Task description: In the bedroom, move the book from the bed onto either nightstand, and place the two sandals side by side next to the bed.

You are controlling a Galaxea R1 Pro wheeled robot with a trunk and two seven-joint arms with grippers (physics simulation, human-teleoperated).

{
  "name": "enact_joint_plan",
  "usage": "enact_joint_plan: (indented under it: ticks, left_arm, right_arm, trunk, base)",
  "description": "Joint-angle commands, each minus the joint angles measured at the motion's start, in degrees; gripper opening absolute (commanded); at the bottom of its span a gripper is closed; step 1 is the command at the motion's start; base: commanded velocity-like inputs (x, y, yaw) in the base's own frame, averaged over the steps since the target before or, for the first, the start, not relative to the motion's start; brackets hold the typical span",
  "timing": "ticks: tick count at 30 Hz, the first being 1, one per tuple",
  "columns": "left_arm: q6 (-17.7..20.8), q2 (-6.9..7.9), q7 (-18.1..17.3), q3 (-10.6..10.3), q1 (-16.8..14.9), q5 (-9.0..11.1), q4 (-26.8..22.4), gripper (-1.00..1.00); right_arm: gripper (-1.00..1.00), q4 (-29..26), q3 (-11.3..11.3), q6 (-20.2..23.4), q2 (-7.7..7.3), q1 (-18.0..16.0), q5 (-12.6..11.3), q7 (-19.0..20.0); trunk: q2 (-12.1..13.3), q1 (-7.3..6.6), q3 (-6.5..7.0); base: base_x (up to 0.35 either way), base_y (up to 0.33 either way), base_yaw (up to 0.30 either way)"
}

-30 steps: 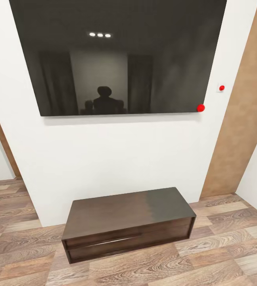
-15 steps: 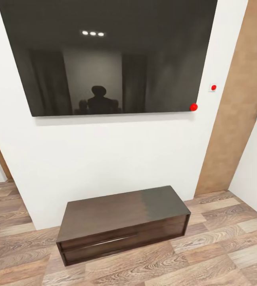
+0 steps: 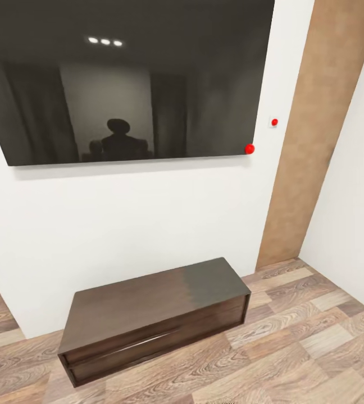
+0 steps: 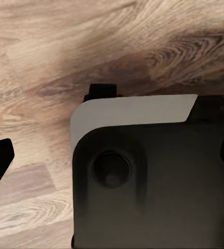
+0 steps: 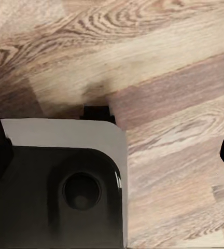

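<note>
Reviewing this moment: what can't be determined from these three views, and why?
- Head view: the dark wall screen is cut off by the top and left edges, so its full extent is unknown.
- Head view: the reflection in it is a dim silhouette; no detail is readable.
- Head view: the long low cabinet shows only closed fronts; its contents are hidden.
- Both wrist views: dark robot bodywork covers much of the wood floor; jaw state cannot be told.

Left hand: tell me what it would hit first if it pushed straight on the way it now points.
Most likely the wooden floor, which lies straight ahead in the left wrist view. A dark, rounded part of the robot's base sits close beside that line, and depth is hard to judge, so it might graze that first.
</note>
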Motion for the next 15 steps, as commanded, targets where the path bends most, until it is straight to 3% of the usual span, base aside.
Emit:
enact_joint_plan:
  ticks: [1, 7, 15]
  left_arm:
    - [0.8, -0.59, -0.1, 0.0, -1.4, 0.2, 0.0, 1.0]
    - [2.2, -2.32, -0.1, 0.0, -4.6, 0.3, 0.0, 1.0]
    - [3.4, -5.52, 0.0, 0.0, -9.9, 0.4, 0.0, 1.0]
  right_arm:
    - [1.0, -2.3, -0.1, 0.1, -0.57, -0.1, -0.2, 0.0]
    - [1.0, -8.5, -0.2, 2.2, -2.49, -0.4, -0.4, 0.0]
    - [1.0, -21.4, -0.5, 10.0, -3.56, -0.1, -0.5, 0.0]
  trunk:
    - [0.0, -0.01, -0.09]
    - [0.0, -0.01, -0.3]
    - [0.0, -0.01, -0.59]
  base:
    - [0.0, 0.0, -0.238]
    - [0.0, 0.0, -0.238]
    - [0.0, 0.0, -0.239]
